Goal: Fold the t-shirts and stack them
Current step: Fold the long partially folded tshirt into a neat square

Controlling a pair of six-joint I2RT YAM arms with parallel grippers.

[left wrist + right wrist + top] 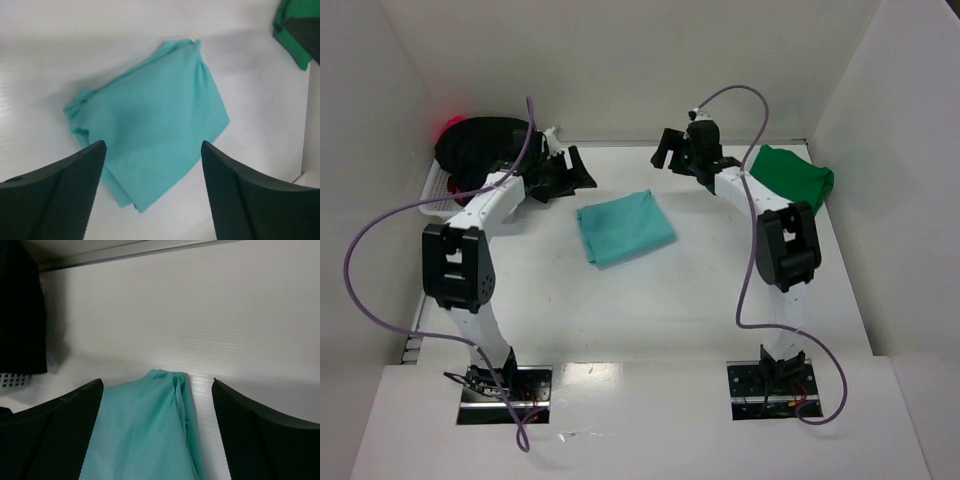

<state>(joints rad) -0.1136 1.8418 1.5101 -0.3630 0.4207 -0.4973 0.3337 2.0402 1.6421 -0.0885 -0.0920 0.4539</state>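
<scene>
**Folded light teal t-shirt (625, 228) flat at the middle of the bench (650, 300), both sets of jaws spread wide and grasping nothing.**

The left jaws hang over the far-left part of the bench and the right jaws over its far edge. Each wrist view looks down between parted fingers at the teal cloth, which neither pair touches. The dark green t-shirt (792, 176) lies folded in the bench's far-right corner. At the far-left corner the black t-shirt (480, 145) is heaped on a white basket (436, 190), and a bit of the red-pink t-shirt (448, 125) shows behind it.
</scene>
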